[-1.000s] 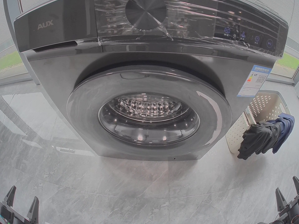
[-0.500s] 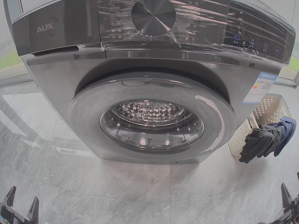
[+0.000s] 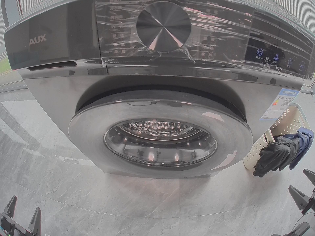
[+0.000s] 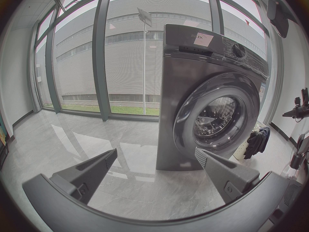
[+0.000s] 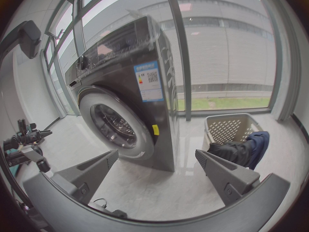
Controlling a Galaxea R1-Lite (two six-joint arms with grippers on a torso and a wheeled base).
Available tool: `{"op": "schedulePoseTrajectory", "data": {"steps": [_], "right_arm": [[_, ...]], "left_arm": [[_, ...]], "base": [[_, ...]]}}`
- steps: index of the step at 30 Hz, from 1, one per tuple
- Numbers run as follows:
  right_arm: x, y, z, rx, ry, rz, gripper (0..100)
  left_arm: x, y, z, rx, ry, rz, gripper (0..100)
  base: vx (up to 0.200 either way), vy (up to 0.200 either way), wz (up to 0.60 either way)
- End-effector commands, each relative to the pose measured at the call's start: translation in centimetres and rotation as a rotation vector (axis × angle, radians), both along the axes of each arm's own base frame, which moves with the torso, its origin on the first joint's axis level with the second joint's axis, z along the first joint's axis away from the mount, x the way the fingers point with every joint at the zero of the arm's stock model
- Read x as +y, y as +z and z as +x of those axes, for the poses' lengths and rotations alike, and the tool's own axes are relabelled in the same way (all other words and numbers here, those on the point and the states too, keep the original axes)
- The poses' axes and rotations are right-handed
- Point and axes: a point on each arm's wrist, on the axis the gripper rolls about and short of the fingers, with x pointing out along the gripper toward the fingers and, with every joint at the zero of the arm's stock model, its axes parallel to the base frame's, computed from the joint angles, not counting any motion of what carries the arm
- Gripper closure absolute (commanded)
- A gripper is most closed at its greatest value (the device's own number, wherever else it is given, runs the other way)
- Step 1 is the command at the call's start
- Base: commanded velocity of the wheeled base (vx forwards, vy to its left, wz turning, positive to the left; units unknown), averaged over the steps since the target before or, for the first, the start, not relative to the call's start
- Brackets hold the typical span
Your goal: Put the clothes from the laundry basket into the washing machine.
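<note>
- Currently the washing machine (image 3: 157,82) stands on the grey floor (image 3: 131,200), dead ahead in the head view, with its front toward the robot.
- Its round door (image 3: 229,138) is slightly ajar and stands out from the front. The steel drum (image 3: 159,128) is visible through the glass.
- The dial (image 3: 163,26) sits mid control panel (image 3: 213,36), and the panel is wrapped in clear film.
- A label (image 3: 279,104) is stuck high on the machine's front, near its right edge.
- The laundry basket (image 3: 292,120) is pale and perforated. It stands on the floor just beside the machine's right side.
- The clothes are at the basket, not in the machine.
- A dark garment (image 3: 275,154) hangs over the basket's near rim and down the outside wall.
- A blue garment (image 3: 303,141) is draped over the same rim, touching the dark one on its right.
- The left claw (image 4: 155,151) is low at the head view's bottom left, above the floor. Its fingers are spread wide and hold nothing, and it is well apart from the machine.
- The right claw (image 5: 156,151) is low at the head view's right edge. It is also spread and holds nothing. It is near the basket but clear of both garments.
- Tall windows (image 4: 128,65) stand behind the machine.
</note>
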Motion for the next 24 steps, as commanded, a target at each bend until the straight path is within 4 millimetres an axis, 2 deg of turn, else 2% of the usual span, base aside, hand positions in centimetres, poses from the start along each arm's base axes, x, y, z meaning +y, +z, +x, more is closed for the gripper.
{"op": "schedulePoseTrajectory", "data": {"steps": [1, 4, 7, 12, 15, 18, 24], "right_arm": [[1.4, 0.2, 6.1, 0.22, 0.178, -0.015, 0], [2.3, 0.2, 7.3, 0.277, 0.198, -0.016, 0], [3.7, 0.3, 8.2, 0.342, 0.241, 0.069, 0], [5.8, 1.5, 9.6, 0.329, 0.238, 0.175, 0], [6.6, 1.3, 10.1, 0.33, 0.253, 0.161, 0], [7.5, 1.3, 12.0, 0.32, 0.243, 0.114, 0], [7.9, 1.9, 14.0, 0.241, 0.232, 0.021, 0]], "left_arm": [[0.0, -0.5, 0.0, 0.003, 0.0, 0.0, 0], [0.0, -0.5, 0.0, 0.001, 0.0, 0.0, 0], [0.0, -0.5, 0.0, 0.004, 0.0, 0.0, 0], [0.0, -0.5, 0.0, 0.003, 0.0, 0.0, 0], [0.0, -0.5, 0.0, 0.004, 0.0, 0.0, 0], [0.0, -0.5, 0.0, 0.006, 0.0, -0.001, 0], [0.0, -0.5, 0.0, 0.006, 0.0, -0.001, 0]], "base": [[0.0, 0.0, 0.0], [0.0, 0.0, 0.0], [0.0, 0.0, 0.0], [0.0, 0.0, 0.0], [0.0, 0.0, 0.0], [0.0, 0.0, 0.0], [0.0, 0.0, 0.0]]}}
